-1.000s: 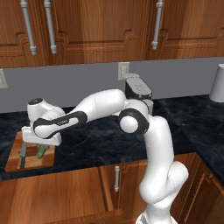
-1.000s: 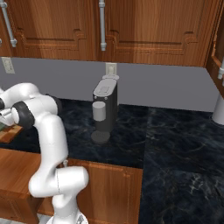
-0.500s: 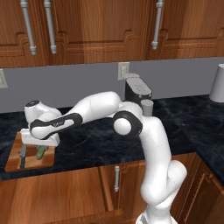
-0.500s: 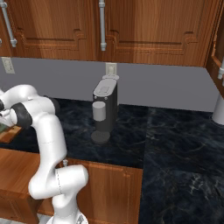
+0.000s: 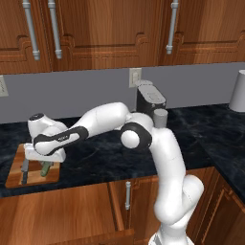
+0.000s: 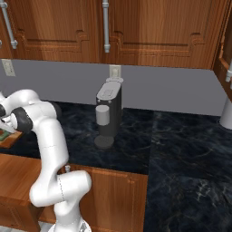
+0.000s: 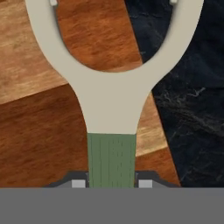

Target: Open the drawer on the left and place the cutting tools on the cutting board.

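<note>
Arm stretched further left, tool (image 5: 44, 165) gripping peeler (image 7: 112, 109)

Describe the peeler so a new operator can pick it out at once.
Look to the far left of the dark counter, where the wooden cutting board lies. Above it, the gripper holds the peeler: green ribbed handle, pale Y-shaped head. The knife beside it is dark and straight.
</note>
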You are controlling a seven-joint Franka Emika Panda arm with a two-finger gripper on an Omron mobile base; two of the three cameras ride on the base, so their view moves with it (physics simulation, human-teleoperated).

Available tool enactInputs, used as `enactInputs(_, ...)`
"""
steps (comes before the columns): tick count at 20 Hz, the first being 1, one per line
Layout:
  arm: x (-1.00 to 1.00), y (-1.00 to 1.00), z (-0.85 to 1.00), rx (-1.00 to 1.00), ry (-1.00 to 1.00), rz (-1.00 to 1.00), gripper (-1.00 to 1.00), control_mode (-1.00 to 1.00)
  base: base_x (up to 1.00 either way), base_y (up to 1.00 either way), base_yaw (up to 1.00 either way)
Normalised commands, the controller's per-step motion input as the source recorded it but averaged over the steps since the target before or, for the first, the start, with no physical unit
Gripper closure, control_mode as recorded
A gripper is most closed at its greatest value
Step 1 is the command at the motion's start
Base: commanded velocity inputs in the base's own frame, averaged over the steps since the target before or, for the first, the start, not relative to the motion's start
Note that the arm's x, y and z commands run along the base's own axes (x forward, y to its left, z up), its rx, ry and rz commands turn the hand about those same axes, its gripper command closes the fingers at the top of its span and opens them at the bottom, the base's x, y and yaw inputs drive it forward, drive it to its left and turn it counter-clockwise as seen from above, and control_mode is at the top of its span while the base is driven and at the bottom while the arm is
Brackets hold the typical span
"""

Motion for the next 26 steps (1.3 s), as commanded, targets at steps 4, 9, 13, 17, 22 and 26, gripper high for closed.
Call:
enactInputs(4,0.20,0.00,-0.14,0.00,0.00,0.02,-1.00,-1.00,0.00,0.00,0.00)
enactInputs(9,0.21,0.00,-0.13,0.00,0.00,0.03,-1.00,-1.00,0.00,0.00,0.00)
enactInputs(13,0.14,0.00,-0.02,0.00,0.00,0.03,-1.00,-1.00,0.00,0.00,0.00)
enactInputs(17,-0.11,0.00,0.06,0.00,-0.06,0.04,-1.00,-1.00,0.00,0.00,0.00)
enactInputs(22,-0.68,0.00,0.44,0.00,-0.17,0.03,-1.00,-1.00,0.00,0.00,0.00)
enactInputs(26,-0.79,0.00,0.51,0.00,-0.21,0.04,-1.00,-1.00,0.00,0.00,0.00)
